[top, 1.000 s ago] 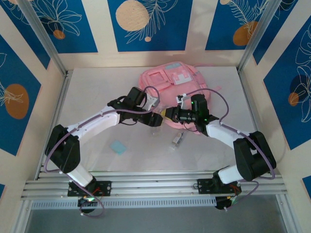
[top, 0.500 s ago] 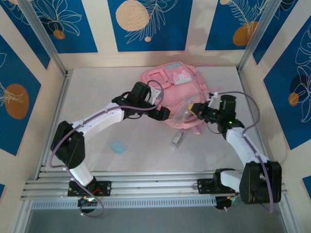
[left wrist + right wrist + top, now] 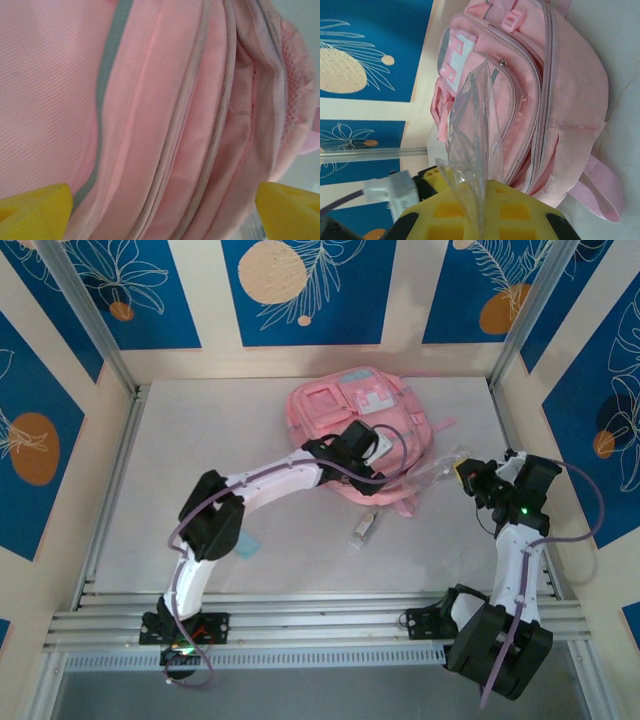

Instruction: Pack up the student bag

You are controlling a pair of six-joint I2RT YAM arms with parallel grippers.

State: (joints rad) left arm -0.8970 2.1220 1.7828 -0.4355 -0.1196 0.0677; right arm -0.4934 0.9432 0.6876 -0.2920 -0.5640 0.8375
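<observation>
Left gripper (image 3: pixel 385 455), seen from the top camera, hangs over the near right part of a large soft pink fabric backpack (image 3: pixel 340 405), which lies flat at the far middle of the white table (image 3: pixel 200 440). The backpack's front pockets and white patch face up, and its long axis runs from far left to near right. The right gripper (image 3: pixel 456 472) is off the backpack's right side, pinching a crumpled clear plastic bag (image 3: pixel 432 475). A small grey tube-like object (image 3: pixel 366 527) lies just in front of the backpack. A flat light-blue square (image 3: pixel 250 543) is half under the left arm's elbow.

From the left wrist, the left gripper (image 3: pixel 160 215) has its yellow fingertips (image 3: pixel 32 210) spread wide, close above the backpack's pink fabric (image 3: pixel 165 110) and its grey-blue trim.

From the right wrist, the right gripper (image 3: pixel 480 220) is clamped on the clear plastic bag (image 3: pixel 472 130), which stands up between the camera and the backpack (image 3: pixel 560 80), hiding part of the front pocket.
</observation>
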